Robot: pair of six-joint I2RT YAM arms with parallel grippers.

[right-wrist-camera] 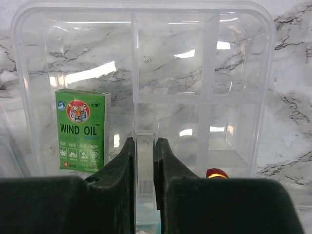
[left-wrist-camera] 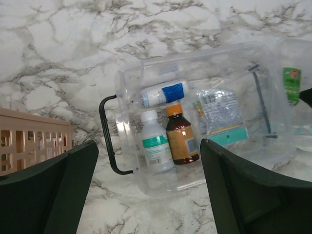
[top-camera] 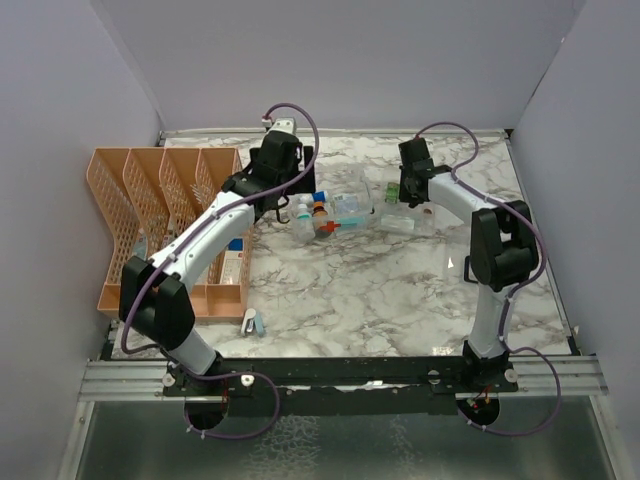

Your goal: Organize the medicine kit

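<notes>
1. The clear plastic rectangular medicine kit [left-wrist-camera: 229, 63] with a black handle lies on the marble counter [top-camera: 350, 290].
2. The left gripper [left-wrist-camera: 148, 146] hovers above it, jaws wide.
3. The right gripper [right-wrist-camera: 145, 146] has narrow jaws pinching the centre rib of a clear divided plastic tray [right-wrist-camera: 234, 73], which holds a green Wind Oil box [right-wrist-camera: 82, 129].

Clear med kit [left-wrist-camera: 219, 68], black handle, prob. open.
</notes>
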